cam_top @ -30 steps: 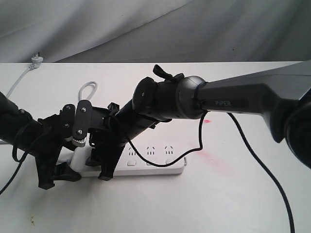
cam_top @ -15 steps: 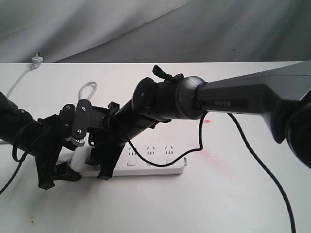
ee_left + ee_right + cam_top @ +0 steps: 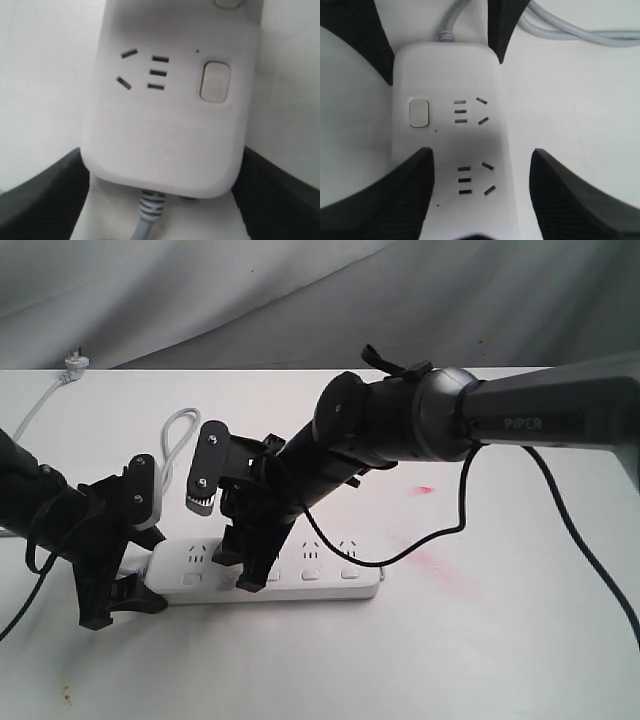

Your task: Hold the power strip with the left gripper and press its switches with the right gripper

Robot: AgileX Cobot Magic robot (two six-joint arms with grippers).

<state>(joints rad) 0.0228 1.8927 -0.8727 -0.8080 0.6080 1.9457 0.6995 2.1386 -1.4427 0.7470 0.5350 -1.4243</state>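
The white power strip (image 3: pixel 325 585) lies flat on the white table. My left gripper (image 3: pixel 118 605) clamps its cord end; the black jaws press both long sides of the strip (image 3: pixel 165 125). One switch (image 3: pixel 215 81) shows beside the first socket group. My right gripper (image 3: pixel 238 572) hovers open over the second socket group, jaws spread narrower than the strip (image 3: pixel 450 140). One finger (image 3: pixel 405 200) covers the spot of the second switch; contact cannot be told. The first switch (image 3: pixel 418 113) is uncovered. Three more switches (image 3: pixel 311 574) show to the right.
The strip's grey-white cord (image 3: pixel 175 435) loops behind the grippers and runs to a plug (image 3: pixel 75 362) at the back left. The right arm's black cable (image 3: pixel 430 540) sags over the strip's right end. A red stain (image 3: pixel 425 490) marks the table. Grey cloth hangs behind.
My right gripper has shifted right along the strip from the first socket group to the second, and its arm has risen. The left gripper and the strip have stayed put.
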